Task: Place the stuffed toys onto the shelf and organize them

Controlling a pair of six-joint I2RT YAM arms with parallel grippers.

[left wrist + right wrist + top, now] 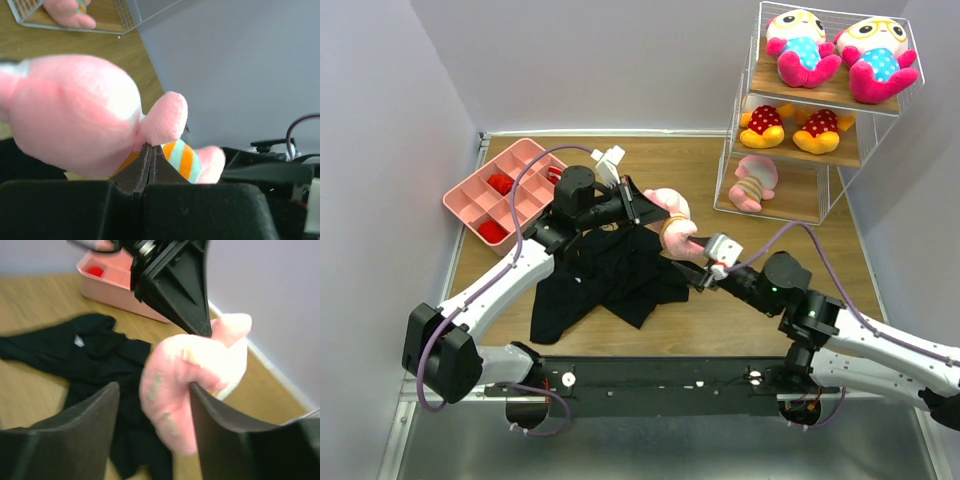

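Observation:
A pale pink striped doll point(672, 222) hangs in the air over the table's middle. My left gripper point(645, 208) is shut on it; in the left wrist view the jaws point(148, 150) pinch it between head point(75, 115) and striped body point(182, 157). My right gripper point(698, 268) is open, and its fingers straddle the doll's lower part point(175, 395), the right finger point(215, 415) touching it. The shelf point(802, 198) stands at the far right. It holds two blue-dotted dolls point(800, 45) on top, two yellow-orange dolls point(763, 125) in the middle and one pale pink doll point(755, 182) on the bottom board.
A black garment point(610, 280) lies crumpled on the table under the held doll and also shows in the right wrist view point(90, 355). A pink compartment tray point(505, 195) with red items sits at the far left. Grey walls close in the table on both sides.

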